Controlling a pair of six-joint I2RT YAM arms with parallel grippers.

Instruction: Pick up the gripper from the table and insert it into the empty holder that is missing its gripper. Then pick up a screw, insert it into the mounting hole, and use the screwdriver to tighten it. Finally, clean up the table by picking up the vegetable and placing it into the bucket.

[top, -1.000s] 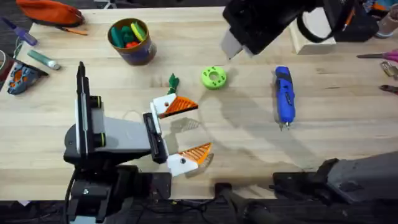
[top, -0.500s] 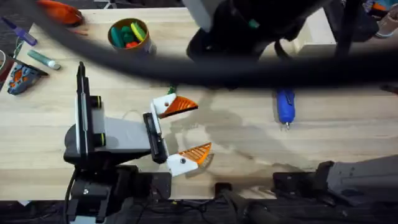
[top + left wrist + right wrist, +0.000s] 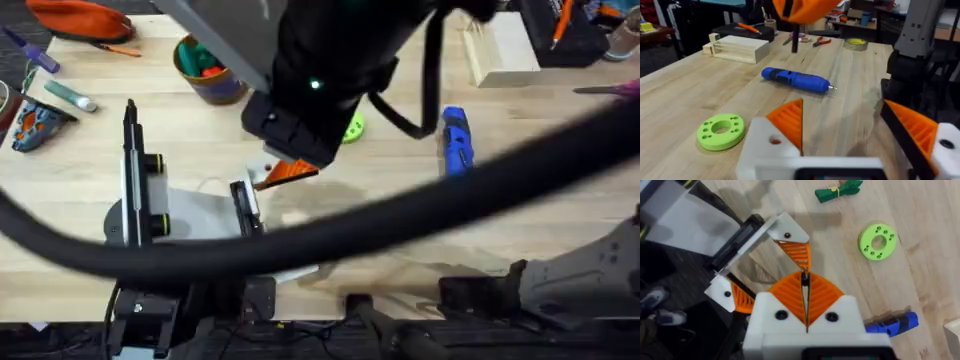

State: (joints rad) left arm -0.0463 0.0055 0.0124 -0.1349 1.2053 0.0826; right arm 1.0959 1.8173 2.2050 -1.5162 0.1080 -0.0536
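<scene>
two orange ribbed pads on my right gripper [image 3: 805, 300] are pressed together on a small black screw at their tips, poised above the left gripper [image 3: 850, 135], whose jaws stand apart and empty. both mounts already carry fingers, so putting the screw into the left gripper's finger mount looks next; the slim dark green toy vegetable [image 3: 838, 191] lies beyond, on the light wooden table [image 3: 920, 265], long axis crosswise, nearer my right arm.

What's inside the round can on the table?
The bucket holds colourful toy pieces; green and red ones show at its open top. The right arm, passing close under the overhead camera, covers its right side, so the rest inside cannot be seen.
</scene>
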